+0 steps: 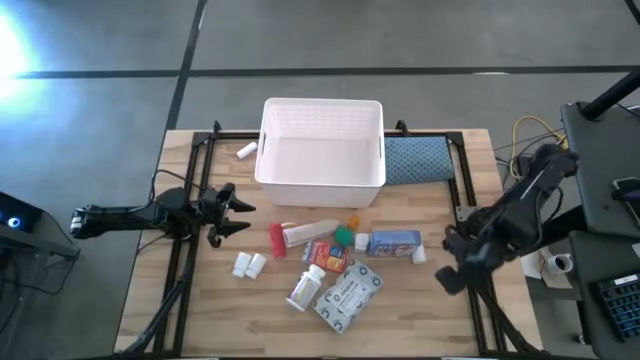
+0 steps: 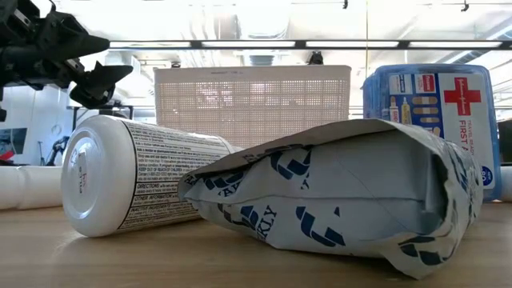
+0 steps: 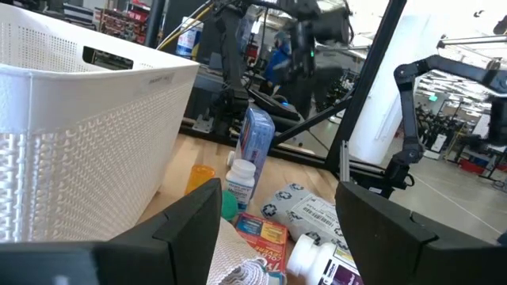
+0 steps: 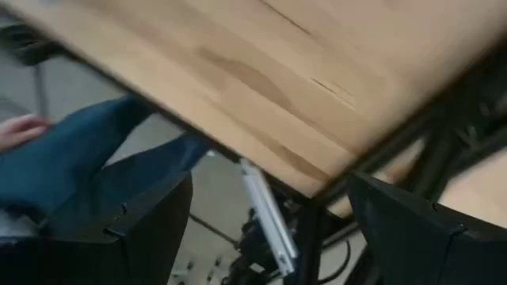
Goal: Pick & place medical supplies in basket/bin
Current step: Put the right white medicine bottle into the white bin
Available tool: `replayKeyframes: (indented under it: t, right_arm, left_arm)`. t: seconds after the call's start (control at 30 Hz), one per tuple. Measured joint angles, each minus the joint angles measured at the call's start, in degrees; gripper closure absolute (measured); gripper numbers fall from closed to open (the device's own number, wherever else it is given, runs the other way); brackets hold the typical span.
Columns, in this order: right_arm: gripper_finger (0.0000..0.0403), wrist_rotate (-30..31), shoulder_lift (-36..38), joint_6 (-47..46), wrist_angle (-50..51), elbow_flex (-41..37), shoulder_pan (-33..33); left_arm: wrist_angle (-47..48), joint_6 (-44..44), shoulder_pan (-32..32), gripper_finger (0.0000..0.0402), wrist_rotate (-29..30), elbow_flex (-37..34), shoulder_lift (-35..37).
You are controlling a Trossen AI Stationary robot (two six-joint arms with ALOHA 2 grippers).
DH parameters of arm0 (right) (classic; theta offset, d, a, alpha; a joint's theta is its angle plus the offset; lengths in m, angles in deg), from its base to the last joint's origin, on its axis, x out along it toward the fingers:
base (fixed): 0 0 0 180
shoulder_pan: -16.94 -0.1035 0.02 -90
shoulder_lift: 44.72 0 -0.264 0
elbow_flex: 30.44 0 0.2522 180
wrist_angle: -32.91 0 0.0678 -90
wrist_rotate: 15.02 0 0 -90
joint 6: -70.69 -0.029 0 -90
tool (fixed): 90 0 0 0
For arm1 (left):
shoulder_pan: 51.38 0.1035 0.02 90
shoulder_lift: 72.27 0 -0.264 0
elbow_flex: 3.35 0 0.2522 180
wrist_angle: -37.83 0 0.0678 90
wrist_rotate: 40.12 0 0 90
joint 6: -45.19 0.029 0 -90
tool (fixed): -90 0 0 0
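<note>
two matte black jointed arms, each ending in a black two-finger gripper, left [image 1: 236, 213] and right [image 1: 449, 277], with blocky flat fingers.

White latticed basket [image 1: 322, 150], seemingly empty; medical supplies [image 1: 330, 265] scattered on table before it.

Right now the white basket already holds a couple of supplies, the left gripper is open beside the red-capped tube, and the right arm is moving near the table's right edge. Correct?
Not quite. The high view shows the white basket empty. The rest holds: the left gripper is open beside the red-capped tube, and the right gripper is moving near the table's right edge.
</note>
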Motion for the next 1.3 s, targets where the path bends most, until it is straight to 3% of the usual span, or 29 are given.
replayKeyframes:
  t: [0.17,0.33,0.7,0.97,1.3]
  right_arm:
    - [0.0077,4.43,-1.65,-14.68,-2.25,-6.12,-7.17]
    - [0.0077,11.67,-5.12,-22.07,-2.50,-10.80,-7.98]
    - [0.0077,16.51,-16.41,-19.32,-2.82,-13.41,1.23]
    - [0.0077,25.78,-16.88,-18.33,-3.23,-13.43,8.41]
    - [0.0077,23.15,-20.34,-8.39,-4.01,-13.51,13.85]
  left_arm:
    - [-0.02,0.00,0.00,0.0173,-0.01,-0.01,0.01]
    - [-0.01,-0.01,0.00,0.0173,-0.01,0.01,-0.01]
    - [-0.02,-0.01,0.02,0.0173,-0.01,0.01,0.01]
    - [-0.02,0.00,0.00,0.0173,-0.01,-0.01,0.00]
    - [-0.02,0.00,0.00,0.0173,-0.01,0.00,0.01]
